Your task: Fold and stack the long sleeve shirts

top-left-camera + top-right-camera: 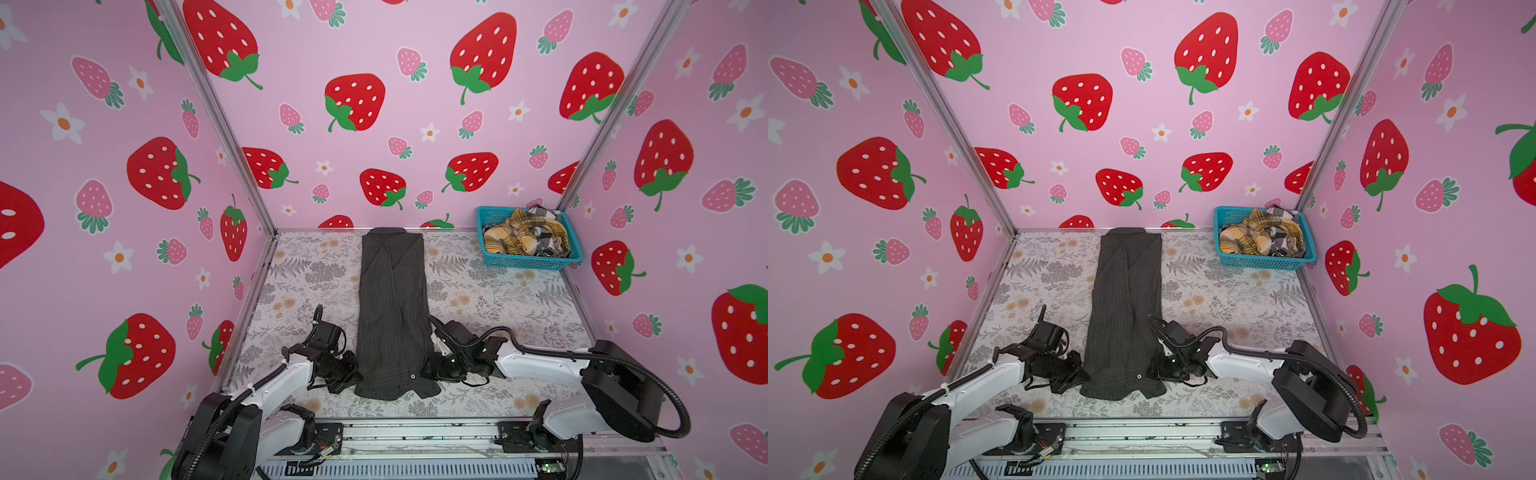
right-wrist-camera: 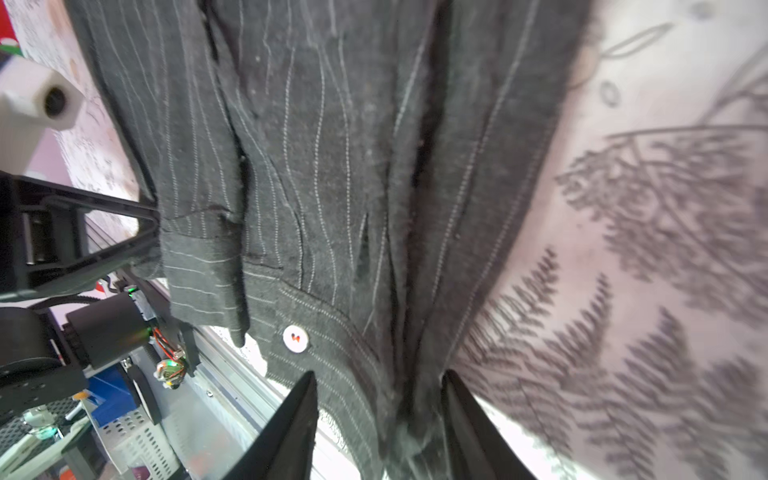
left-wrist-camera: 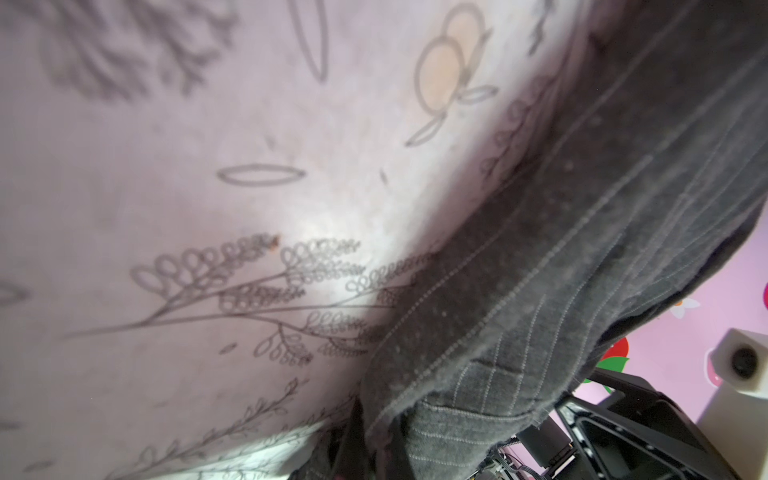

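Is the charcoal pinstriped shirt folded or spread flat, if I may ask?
Partly folded: the charcoal shirt lies as a narrow strip, sides turned in.

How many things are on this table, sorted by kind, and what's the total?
Shirts: 3, the charcoal pinstriped shirt flat on the table, the yellow plaid shirt and the black-and-white checked shirt in the basket.
Baskets: 1, turquoise.
Total: 4.

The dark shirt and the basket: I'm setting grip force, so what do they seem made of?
The dark shirt: woven cloth, matte and slightly fuzzy, pale pinstripes stitched in; perhaps cotton or flannel. The basket: turquoise plastic, judging by its smooth moulded mesh walls.
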Controlling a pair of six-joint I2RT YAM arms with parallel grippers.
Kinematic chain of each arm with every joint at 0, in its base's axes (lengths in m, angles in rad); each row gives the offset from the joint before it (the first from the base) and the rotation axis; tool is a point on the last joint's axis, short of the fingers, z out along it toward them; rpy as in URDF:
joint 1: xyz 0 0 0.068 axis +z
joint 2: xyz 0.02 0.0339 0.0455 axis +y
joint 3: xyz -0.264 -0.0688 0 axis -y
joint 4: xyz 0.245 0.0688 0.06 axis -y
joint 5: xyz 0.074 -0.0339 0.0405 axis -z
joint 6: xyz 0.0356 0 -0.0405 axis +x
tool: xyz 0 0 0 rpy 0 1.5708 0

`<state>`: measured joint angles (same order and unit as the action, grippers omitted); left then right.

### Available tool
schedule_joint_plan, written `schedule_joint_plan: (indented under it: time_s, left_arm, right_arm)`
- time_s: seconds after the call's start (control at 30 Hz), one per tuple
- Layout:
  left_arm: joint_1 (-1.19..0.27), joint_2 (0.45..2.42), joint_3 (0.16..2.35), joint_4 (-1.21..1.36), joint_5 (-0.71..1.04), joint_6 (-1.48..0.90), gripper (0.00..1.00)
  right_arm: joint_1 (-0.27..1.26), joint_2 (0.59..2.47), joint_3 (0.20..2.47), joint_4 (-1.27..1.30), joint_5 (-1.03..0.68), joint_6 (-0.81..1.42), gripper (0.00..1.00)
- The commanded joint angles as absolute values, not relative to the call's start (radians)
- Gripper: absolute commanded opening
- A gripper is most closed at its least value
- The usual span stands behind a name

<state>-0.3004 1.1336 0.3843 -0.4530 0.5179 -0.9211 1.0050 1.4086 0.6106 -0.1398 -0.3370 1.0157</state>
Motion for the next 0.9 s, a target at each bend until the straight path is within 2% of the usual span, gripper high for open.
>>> schedule_joint_plan:
  time_s: [0.0,0.07,0.2,0.23,0.3,0.33,0.37,0.4,0.47,0.57,0.6,0.77,0.87]
  left_arm:
    - [-0.316,1.116,0.362,-0.52,0.499,-0.939,0.04]
    - [-0.32,1.109,0.362,-0.52,0.501,-0.942,0.03]
    - [-0.324,1.103,0.365,-0.519,0.508,-0.944,0.01]
    - [-0.325,1.104,0.365,-0.518,0.507,-0.944,0.01]
    - [-0.324,1.107,0.366,-0.517,0.507,-0.942,0.01]
    - [-0.324,1.11,0.369,-0.518,0.507,-0.941,0.01]
    - [-0.324,1.111,0.37,-0.518,0.508,-0.941,0.02]
    - [-0.324,1.112,0.371,-0.517,0.506,-0.942,0.01]
    - [-0.324,1.111,0.371,-0.515,0.507,-0.943,0.01]
    - [-0.324,1.117,0.371,-0.512,0.506,-0.942,0.0]
    - [-0.325,1.118,0.371,-0.51,0.506,-0.943,0.0]
    - [-0.329,1.094,0.378,-0.533,0.512,-0.94,0.0]
    - [-0.359,1.016,0.402,-0.6,0.484,-0.96,0.0]
  right_arm:
    - [1.002,1.383,0.574,-0.169,-0.311,1.04,0.38]
    - [1.002,1.412,0.566,-0.133,-0.336,1.038,0.28]
    - [1.002,1.458,0.591,-0.112,-0.365,1.014,0.21]
    - [1.002,1.459,0.597,-0.116,-0.366,1.008,0.25]
    - [1.002,1.456,0.606,-0.143,-0.355,1.003,0.46]
    - [1.003,1.449,0.606,-0.154,-0.349,1.005,0.51]
    - [1.004,1.442,0.601,-0.155,-0.345,1.009,0.51]
    - [1.005,1.435,0.594,-0.156,-0.344,1.015,0.44]
    - [1.005,1.432,0.588,-0.155,-0.347,1.024,0.22]
    - [1.005,1.433,0.59,-0.159,-0.357,1.024,0.03]
    - [1.005,1.429,0.592,-0.162,-0.359,1.024,0.0]
    - [1.007,1.332,0.585,-0.172,-0.362,1.037,0.0]
    - [1.018,1.272,0.571,-0.211,-0.351,1.054,0.0]
